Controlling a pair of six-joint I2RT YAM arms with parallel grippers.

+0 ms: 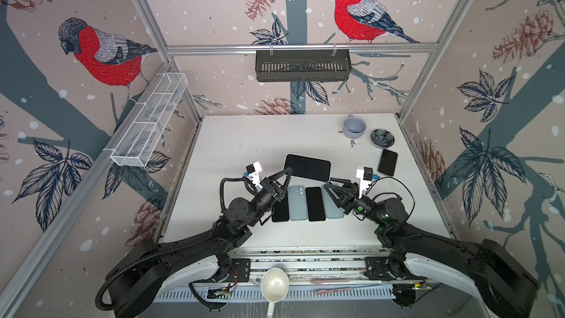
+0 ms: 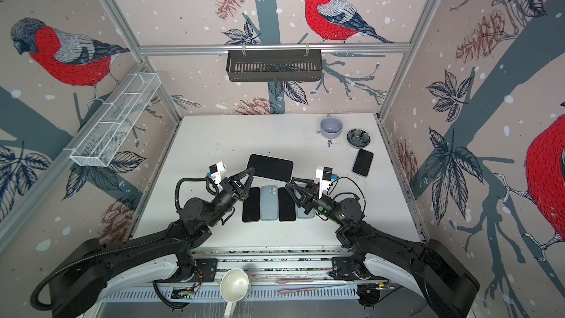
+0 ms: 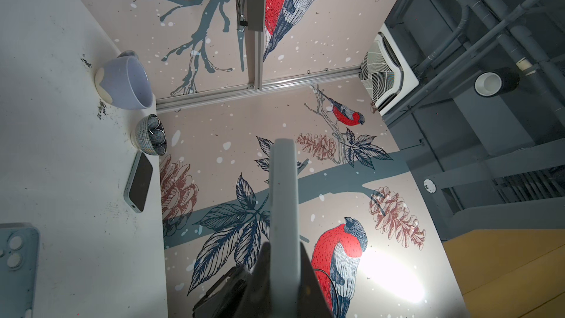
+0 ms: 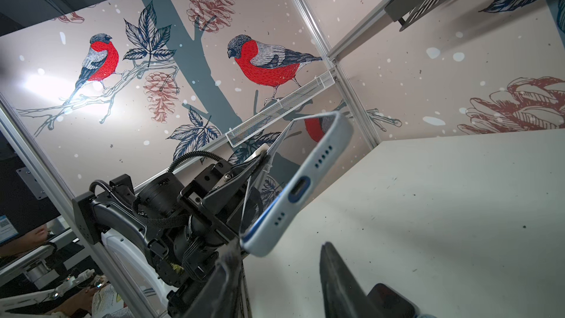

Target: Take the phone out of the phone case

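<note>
A mug [image 1: 354, 128] and bowl [image 1: 382, 138] stand just beside each other on the table [image 1: 244, 136], well beyond the right gripper [image 1: 327, 183]; a wire basket [image 1: 149, 120] hangs far past the left gripper [image 1: 289, 172]; a black shelf [image 1: 302, 65] hangs beyond both; a white ladle [image 1: 274, 286] lies off the near edge of the table.

A row [image 1: 297, 202] of four phones lies side by side on the table [image 1: 244, 136], near the front middle. Just behind it, up off the table, the phone [image 1: 307, 167] sits between the left gripper [image 1: 288, 173] and the right gripper [image 1: 327, 183]. At the back right stands a cup [image 1: 354, 126], with a bowl [image 1: 382, 138] to its right. A spare phone [image 1: 387, 162] lies just in front of the bowl. A back basket [image 1: 302, 65] hangs on the far wall and a side basket [image 1: 149, 120] on the left wall.
</note>
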